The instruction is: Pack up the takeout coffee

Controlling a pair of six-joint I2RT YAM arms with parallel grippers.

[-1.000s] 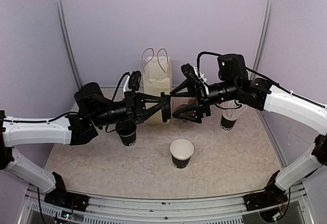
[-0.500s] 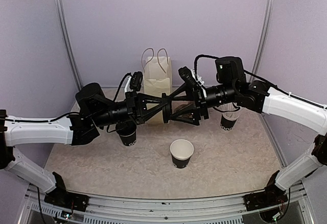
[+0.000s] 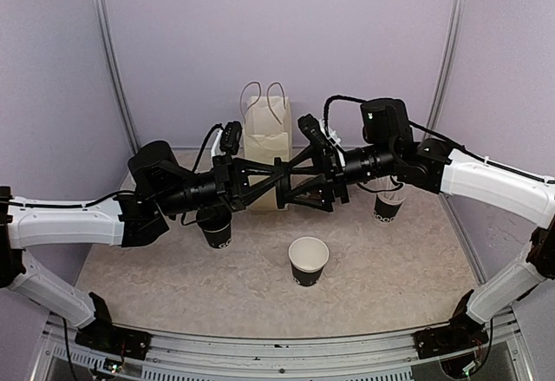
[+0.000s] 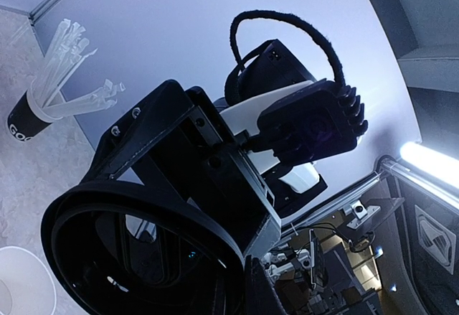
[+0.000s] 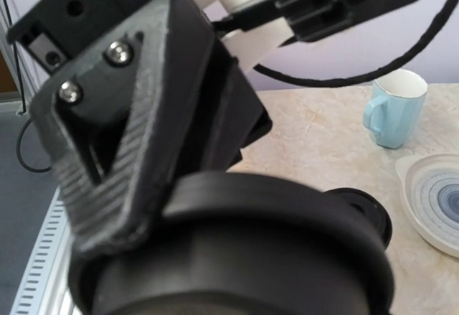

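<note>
A round black lid (image 3: 281, 185) hangs on edge above the table's middle, with my left gripper (image 3: 275, 181) shut on its rim. My right gripper (image 3: 301, 179) faces it from the right, open, one finger above the lid and one below. In the right wrist view the lid (image 5: 272, 250) fills the bottom, blurred. An open black coffee cup (image 3: 308, 260) with a white inside stands on the table below. A second black cup (image 3: 217, 228) stands under my left arm, and its black lidded top (image 5: 361, 213) shows in the right wrist view.
A beige paper bag (image 3: 267, 134) with handles stands at the back centre. A black cup of white straws (image 3: 387, 204) stands at the right, behind my right arm. A blue cup (image 5: 393, 111) and a patterned plate (image 5: 434, 197) show in the right wrist view.
My right gripper has moved left until its open fingers straddle the lid, and they have narrowed a little. The left arm and lid have held still.
</note>
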